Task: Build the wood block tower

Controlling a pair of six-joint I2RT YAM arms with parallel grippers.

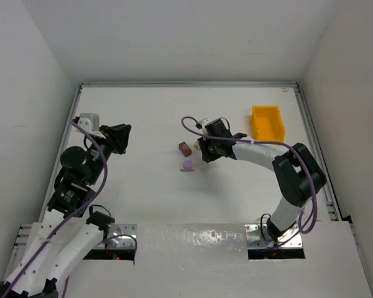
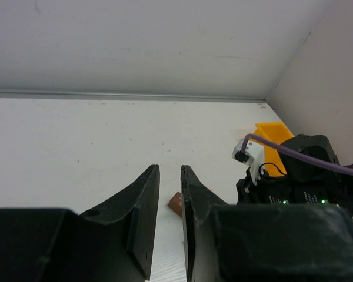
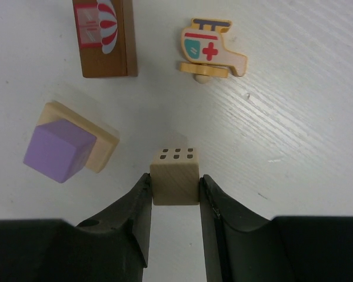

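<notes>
In the right wrist view my right gripper (image 3: 175, 183) is shut on a pale wooden cube (image 3: 175, 175) with six dark marks on its far face; both fingers touch its sides and it is held just above the table. Beyond it lie a purple cube (image 3: 59, 150) on a tan slab (image 3: 103, 145), a brown block with a balloon picture (image 3: 104, 38) and a helicopter-shaped piece (image 3: 212, 50). From above, the right gripper (image 1: 203, 151) sits beside the brown block (image 1: 185, 148) and the purple block (image 1: 187, 166). My left gripper (image 1: 125, 138) hovers far to the left, narrowly open and empty (image 2: 170, 173).
A yellow plastic bin (image 1: 268, 123) stands at the back right, behind the right arm (image 1: 261, 152). Raised rails edge the white table (image 1: 143, 112). The left wrist view shows the brown block (image 2: 176, 204) ahead and the bin (image 2: 270, 135) behind the right arm.
</notes>
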